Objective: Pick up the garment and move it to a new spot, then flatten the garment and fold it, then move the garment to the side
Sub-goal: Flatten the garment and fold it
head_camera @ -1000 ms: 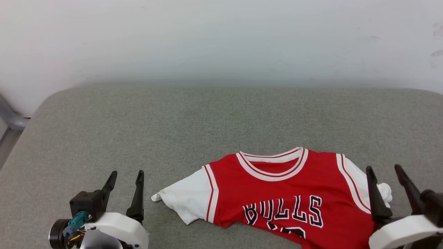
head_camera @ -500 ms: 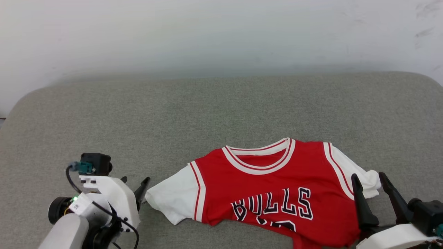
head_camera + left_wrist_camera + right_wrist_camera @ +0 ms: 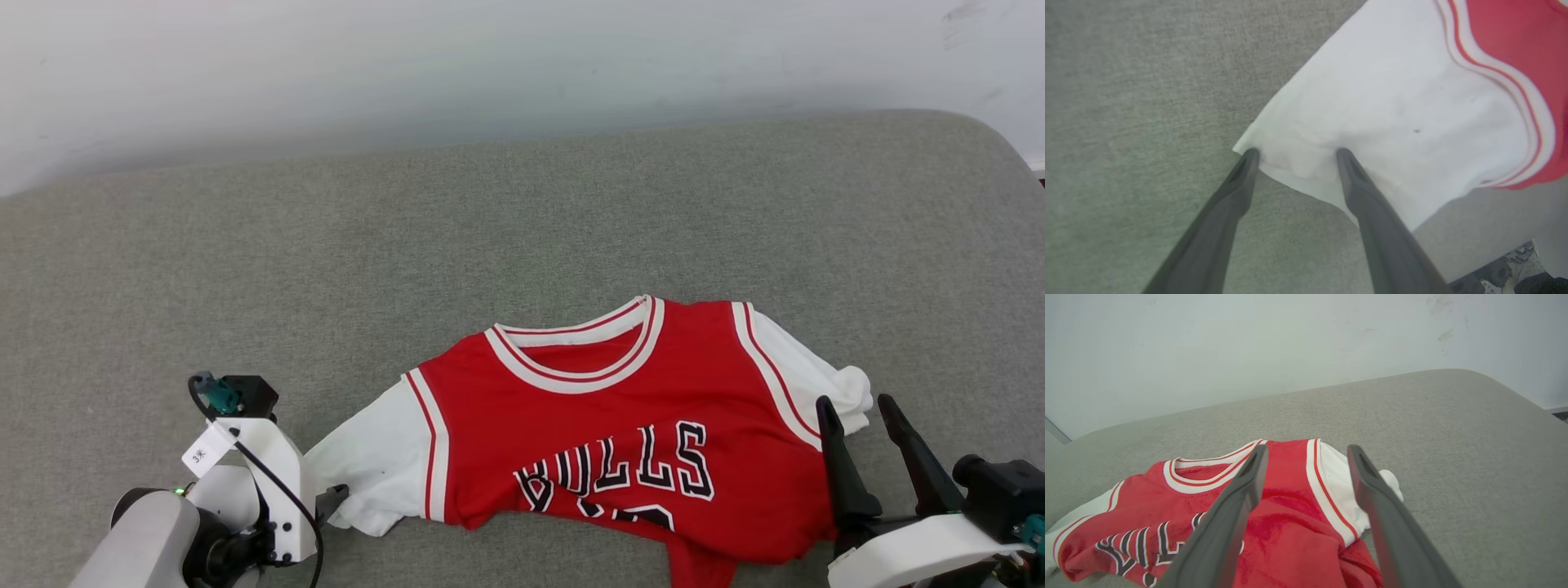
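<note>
A pale, smooth wall (image 3: 490, 57) is seen beyond the garment (image 3: 588, 408). A broad cushion (image 3: 490, 229) of coarse grey-green woven cloth, rounded at its corners, is spread beneath the garment, with most of its bare surface left beyond the garment and to its left. The garment is laid front-up and somewhat askew on the cushion. Its body is of soft red knit, rumpled and bunched along the near hem. A rounded collar (image 3: 575, 359) banded in red and white stripes is set at its far edge. Arched black letters (image 3: 616, 474) outlined in white are carried across the chest, and the number below them is mostly lost in the folds. Short white sleeves are joined to the body by striped trim. The left sleeve (image 3: 1392, 102) is spread flat in a blunt wedge, and the right sleeve (image 3: 816, 380) is crumpled at its end.

The right gripper (image 3: 854, 402) is held at the garment's right edge, its two long, dark, tapered fingers parted and nothing caught between them. The left gripper (image 3: 1297, 152) is set at the outer corner of the left sleeve, its fingers likewise spread apart, both tips pressed onto the white cloth, which is puckered between them. A tiny dark speck (image 3: 1416, 131) is seen on that sleeve.
</note>
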You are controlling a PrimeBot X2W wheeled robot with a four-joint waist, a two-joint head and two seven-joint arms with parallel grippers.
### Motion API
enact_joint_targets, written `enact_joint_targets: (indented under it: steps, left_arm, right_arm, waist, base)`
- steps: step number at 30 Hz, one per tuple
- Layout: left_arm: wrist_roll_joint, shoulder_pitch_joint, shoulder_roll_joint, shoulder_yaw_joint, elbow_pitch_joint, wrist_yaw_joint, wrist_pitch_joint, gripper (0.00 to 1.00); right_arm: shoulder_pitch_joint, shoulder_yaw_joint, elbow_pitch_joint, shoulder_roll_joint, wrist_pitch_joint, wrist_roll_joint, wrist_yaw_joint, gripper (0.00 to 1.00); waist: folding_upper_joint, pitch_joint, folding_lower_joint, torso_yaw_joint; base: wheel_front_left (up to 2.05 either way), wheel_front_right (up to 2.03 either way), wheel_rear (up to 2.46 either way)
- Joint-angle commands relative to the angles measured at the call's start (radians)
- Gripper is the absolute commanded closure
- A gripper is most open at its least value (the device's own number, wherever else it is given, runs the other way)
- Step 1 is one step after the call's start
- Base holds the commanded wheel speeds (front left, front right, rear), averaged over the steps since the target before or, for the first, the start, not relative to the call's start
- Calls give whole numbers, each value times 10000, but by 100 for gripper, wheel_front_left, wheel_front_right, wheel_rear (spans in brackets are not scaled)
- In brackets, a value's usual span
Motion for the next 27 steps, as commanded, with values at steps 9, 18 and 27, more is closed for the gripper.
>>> enact_joint_targets:
  steps: [9, 18, 27]
  left_arm:
    - [-59, 110, -528, -648, 834, -369, 175, 100]
    - [719, 17, -344, -32, 156, 187, -2269, 100]
    - [1108, 433, -187, 259, -1448, 832, -3255, 100]
  right_arm:
    - [-243, -171, 232, 31, 62, 282, -7, 0]
    - [-189, -1378, 644, -1, 1118, 492, -7, 0]
    - [-1026, -3083, 2018, -549, 4285, 461, -5, 0]
  waist:
    - [0, 42, -1, -91]
    - [0, -170, -1, 132]
    - [0, -64, -1, 528]
  base:
    - [0, 0, 0]
    - [0, 0, 0]
    - [0, 0, 0]
